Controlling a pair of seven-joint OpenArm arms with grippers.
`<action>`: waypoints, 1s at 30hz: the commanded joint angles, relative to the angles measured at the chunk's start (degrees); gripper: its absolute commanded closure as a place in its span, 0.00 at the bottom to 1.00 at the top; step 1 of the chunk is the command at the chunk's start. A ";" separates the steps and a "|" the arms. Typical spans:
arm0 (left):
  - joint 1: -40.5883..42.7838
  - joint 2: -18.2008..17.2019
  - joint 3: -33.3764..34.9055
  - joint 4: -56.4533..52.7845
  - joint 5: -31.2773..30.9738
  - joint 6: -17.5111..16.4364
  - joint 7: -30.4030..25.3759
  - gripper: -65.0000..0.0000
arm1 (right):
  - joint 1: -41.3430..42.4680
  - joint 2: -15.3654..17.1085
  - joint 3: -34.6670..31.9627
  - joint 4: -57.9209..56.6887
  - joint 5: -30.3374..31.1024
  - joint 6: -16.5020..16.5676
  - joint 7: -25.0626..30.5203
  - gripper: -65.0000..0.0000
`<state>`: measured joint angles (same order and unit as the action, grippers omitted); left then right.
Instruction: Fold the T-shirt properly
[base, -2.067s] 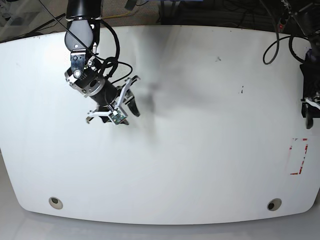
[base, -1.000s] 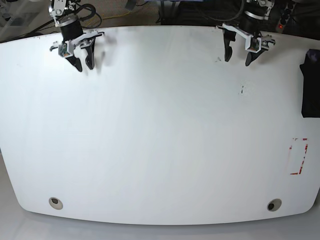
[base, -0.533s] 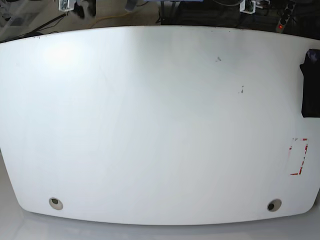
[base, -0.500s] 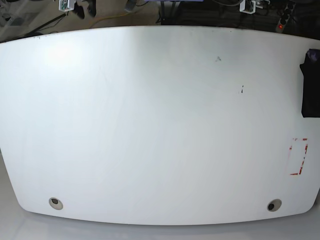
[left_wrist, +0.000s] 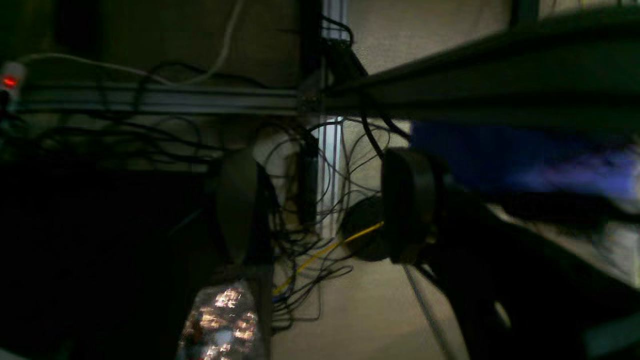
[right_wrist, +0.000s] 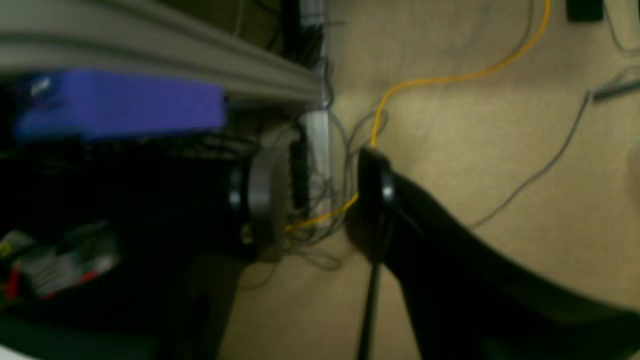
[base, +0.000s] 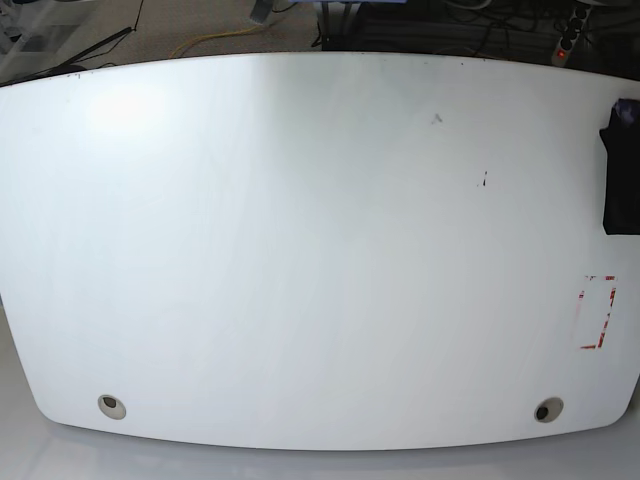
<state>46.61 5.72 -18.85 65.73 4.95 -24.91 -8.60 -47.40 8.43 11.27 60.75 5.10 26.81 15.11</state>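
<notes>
A: Start at the near edge. What do you have in the base view?

B: You have the wide white table top (base: 300, 280) with two small round holes (base: 112, 405) near its front rim. Toward your far right sits a red-and-white rectangular tape mark (base: 597, 312). Above it, at the table's right edge, you can see a dark folded bundle of black cloth, the T-shirt (base: 621, 168), lying flat and cut off by the frame. Neither arm shows over the table in this view.

A: And your grippers?

B: In the left wrist view, your left gripper (left_wrist: 320, 205) has its two dark fingers (left_wrist: 407, 205) standing well apart, with nothing between them but tangled black cables (left_wrist: 320, 165) and a thin yellow cable (left_wrist: 325, 250) on the tan floor (left_wrist: 350, 310) beyond. In the right wrist view, your right gripper (right_wrist: 320, 200) shows a narrower gap, partly parted, and it grips nothing; the yellow cable (right_wrist: 425, 82) runs behind it.

A: Farthest back?

B: A grey metal frame rail (right_wrist: 165, 55) with a blurred blue-purple box (right_wrist: 120, 102) under it.
</notes>
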 joint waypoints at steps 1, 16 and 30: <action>-1.99 -0.31 -0.18 -6.53 -0.42 -0.37 -0.85 0.44 | 2.61 0.06 0.21 -6.38 -2.07 0.49 0.84 0.67; -29.16 -5.50 0.08 -50.66 6.17 14.75 -1.03 0.44 | 28.80 2.87 -0.32 -40.58 -3.39 0.49 0.75 0.66; -39.09 -9.19 0.08 -61.65 6.35 19.94 -0.67 0.44 | 36.28 2.70 0.03 -45.06 -14.20 0.40 0.58 0.66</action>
<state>6.66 -3.09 -18.74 4.71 11.16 -5.17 -9.52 -10.81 10.57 11.25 15.38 -9.23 26.96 15.00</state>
